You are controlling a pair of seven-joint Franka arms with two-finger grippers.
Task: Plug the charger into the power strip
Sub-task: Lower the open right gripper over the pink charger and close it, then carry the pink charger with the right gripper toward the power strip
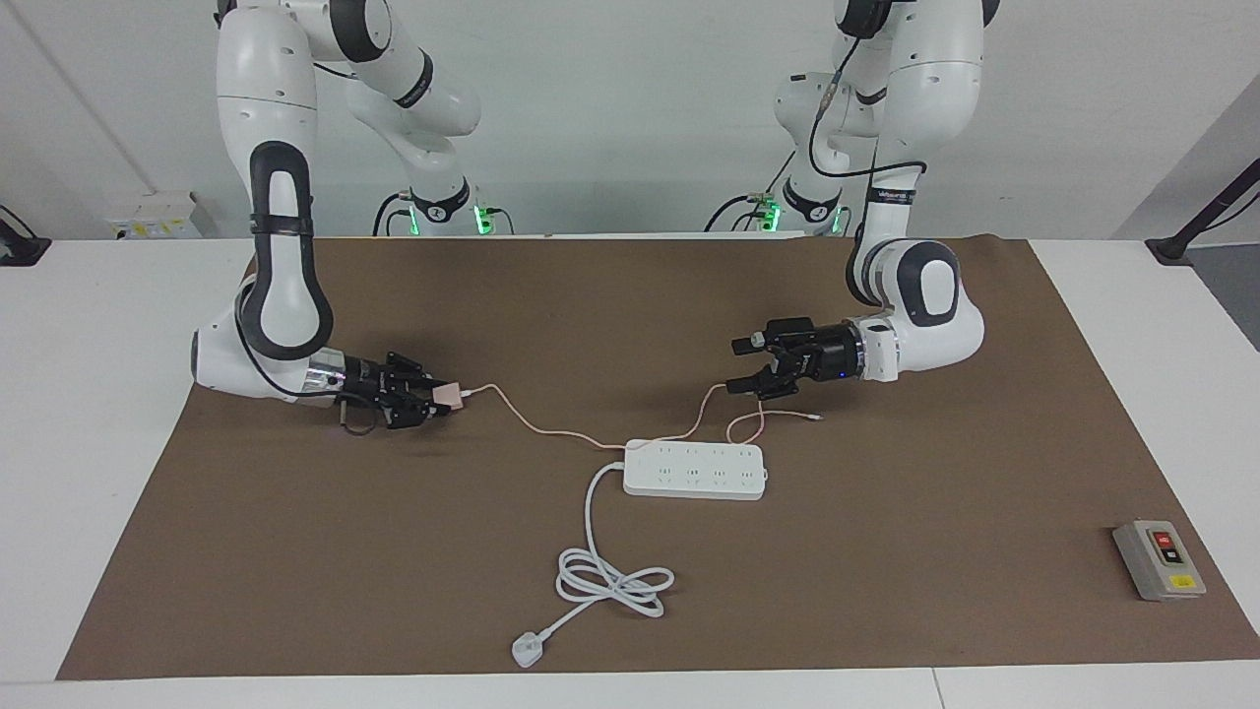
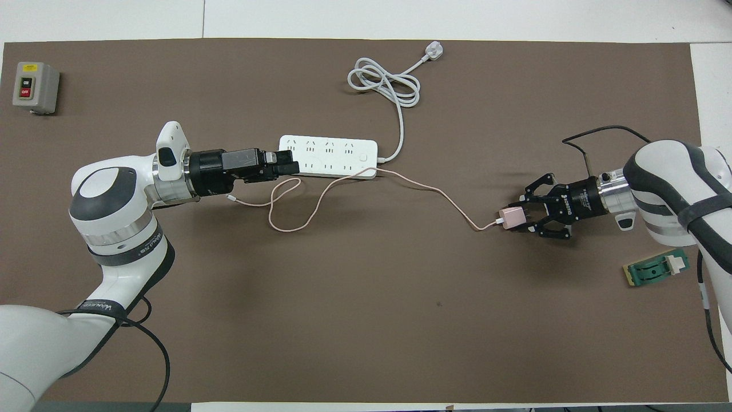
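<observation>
The pale-pink charger sits between the fingers of my right gripper, which is shut on it low over the mat toward the right arm's end. Its thin pink cable runs across the mat and loops beside the power strip. The strip lies flat mid-table, sockets up. My left gripper is open and empty, raised over the cable loop by the strip's end, touching neither.
The strip's thick white cord coils farther from the robots and ends in a three-pin plug. A grey button box sits at the left arm's end. A small green part lies near the right arm.
</observation>
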